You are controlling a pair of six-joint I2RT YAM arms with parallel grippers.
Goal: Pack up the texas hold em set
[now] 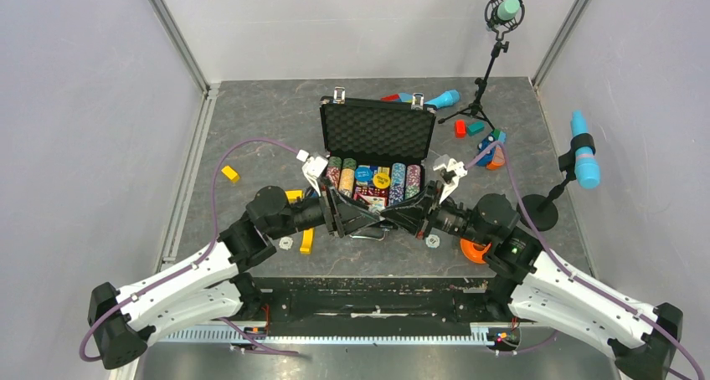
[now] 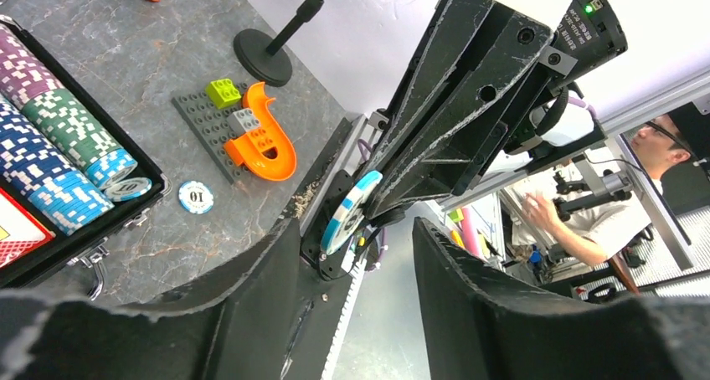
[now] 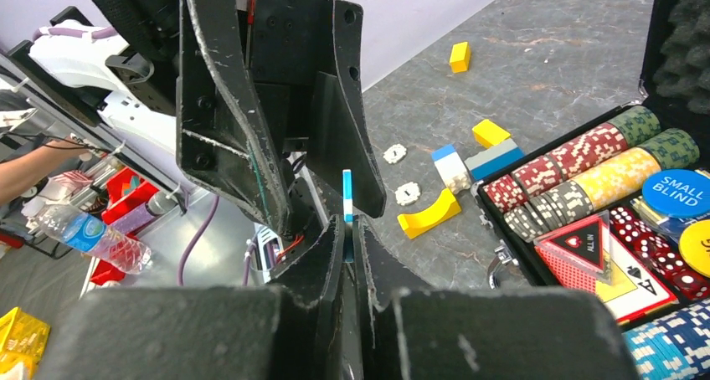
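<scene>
The texas hold em set's black case [image 1: 326,150] lies open, foam lid [image 1: 378,130] up, with rows of chips [image 1: 398,183], red dice [image 3: 649,238], a card deck [image 3: 603,263] and a blue SMALL BLIND button [image 3: 679,189] inside. Both grippers meet tip to tip just in front of it, above the table. My right gripper [image 3: 347,229] is shut on the edge of a light-blue and white poker chip [image 3: 347,197], which also shows in the left wrist view [image 2: 352,211]. My left gripper [image 2: 356,263] stands open around that chip, its fingers [image 3: 360,179] apart from it.
A loose "10" chip [image 2: 196,197] lies on the table by the case's right front corner. An orange curved block on a grey baseplate [image 2: 264,141] sits beside it. A microphone stand base [image 2: 262,56] is further right. Yellow blocks [image 3: 429,217] and small white pieces [image 3: 394,153] lie left of the case.
</scene>
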